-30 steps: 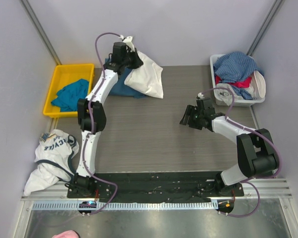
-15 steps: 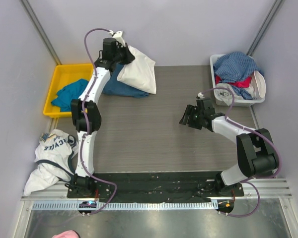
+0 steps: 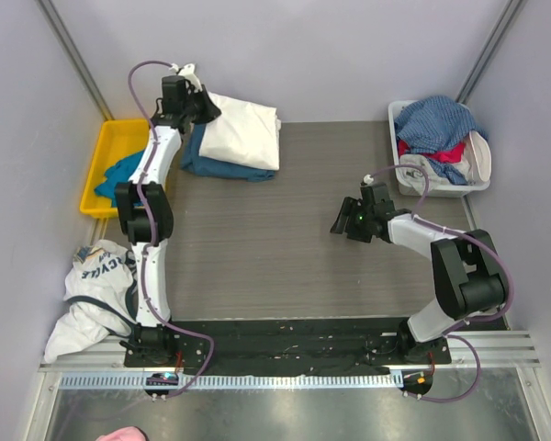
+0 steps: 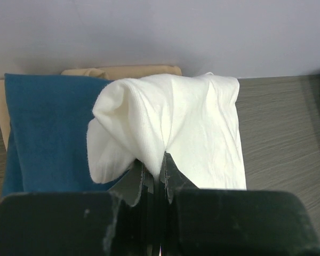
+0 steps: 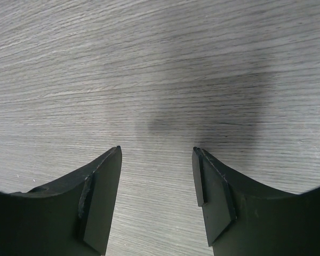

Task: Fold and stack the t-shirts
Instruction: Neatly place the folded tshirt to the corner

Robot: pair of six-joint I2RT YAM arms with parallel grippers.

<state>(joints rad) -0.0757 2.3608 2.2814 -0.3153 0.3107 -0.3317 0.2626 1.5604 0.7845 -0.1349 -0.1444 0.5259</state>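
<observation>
White tee (image 3: 241,131), folded, lying on blue tee (image 3: 211,163) at worktop's (image 3: 285,248) far left corner, so stack forming there. Left end effector (image 4: 154,169) pinching white tee's left edge, jaws clamped on cloth, likely steering placement. Right end effector (image 5: 156,181) hanging wide, gripping nothing, parked mid-worktop clear of stack. Left wrist view revealing tan cloth (image 4: 122,71) under blue tee; top view showing only two layers.

Folded white t-shirt (image 3: 241,131) lay on the blue t-shirt (image 3: 211,163) at the tabletop's (image 3: 285,266) far left corner. Basket (image 3: 406,179) of clothes sat at the far right corner. Tray (image 3: 101,170) sat off the left edge, crumpled garment (image 3: 92,289) nearer.
</observation>
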